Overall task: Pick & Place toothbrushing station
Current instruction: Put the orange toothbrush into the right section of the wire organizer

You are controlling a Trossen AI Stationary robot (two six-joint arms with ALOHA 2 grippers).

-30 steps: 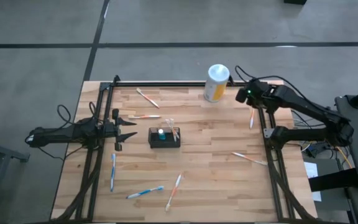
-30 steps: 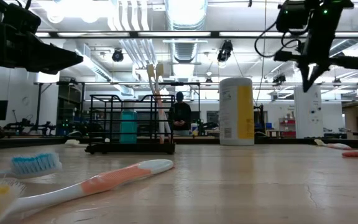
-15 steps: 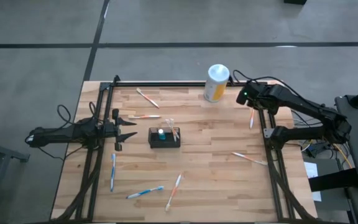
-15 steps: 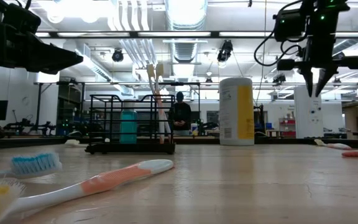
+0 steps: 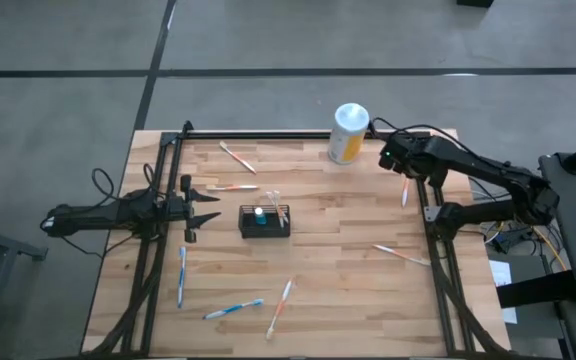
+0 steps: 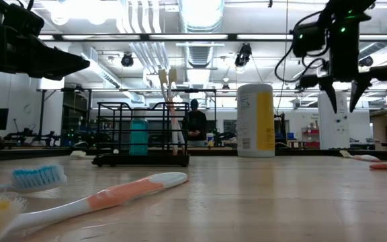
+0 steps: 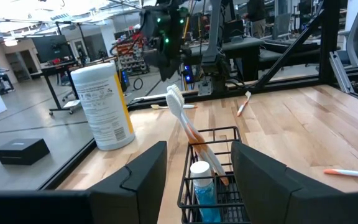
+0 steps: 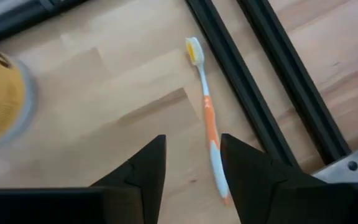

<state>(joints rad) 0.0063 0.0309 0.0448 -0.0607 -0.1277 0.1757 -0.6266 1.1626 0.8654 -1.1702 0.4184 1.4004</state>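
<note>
Right hand [image 6: 341,97] hovers at 1 o'clock on the tabletop [image 5: 348,250], fingers parted, empty, above an orange toothbrush [image 8: 207,118]. Step: reach for pickup. Next: descend, straddle handle, close. Basket [image 5: 265,221] sits near centre. Left hand [image 5: 203,207] waits at 9 o'clock, open, empty.

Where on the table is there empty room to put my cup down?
Biggest bare patch: the wood between the black basket, the canister and the right-side toothbrushes. The near right corner of the table is bare too. It is crowded near the front left, where three toothbrushes lie, and beside the left gripper.
</note>
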